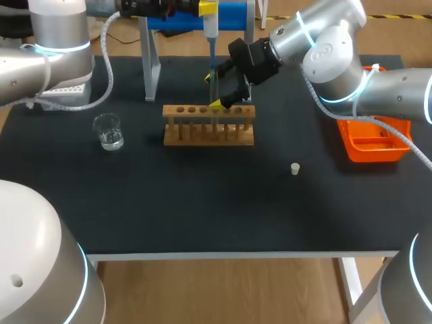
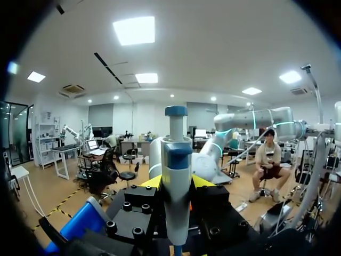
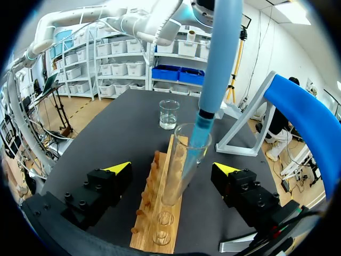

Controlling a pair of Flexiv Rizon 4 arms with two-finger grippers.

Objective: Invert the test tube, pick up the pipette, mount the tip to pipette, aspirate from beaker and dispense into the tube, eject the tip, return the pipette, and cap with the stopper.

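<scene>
My left gripper [image 1: 206, 9] [image 2: 177, 182] is shut on the white and blue pipette [image 2: 176, 176], which it holds upright high over the back of the table. The pipette's blue tip [image 1: 212, 57] [image 3: 204, 125] points down into the mouth of a clear test tube [image 3: 184, 160]. This tube [image 1: 214, 94] stands upright in the wooden rack [image 1: 209, 131] [image 3: 160, 218]. My right gripper [image 1: 214, 92] [image 3: 173, 170] is open, one yellow fingertip [image 3: 118, 168] on each side of the tube and neither touching it. A glass beaker [image 1: 108, 131] [image 3: 169, 114] holding some clear liquid sits left of the rack. The small white stopper [image 1: 295, 169] lies to the rack's right.
The pipette stand [image 1: 152, 64] with its blue top bar rises just behind the rack. An orange tray [image 1: 374, 145] sits at the right edge. A white tip box [image 1: 64, 91] lies under my left arm at the back left.
</scene>
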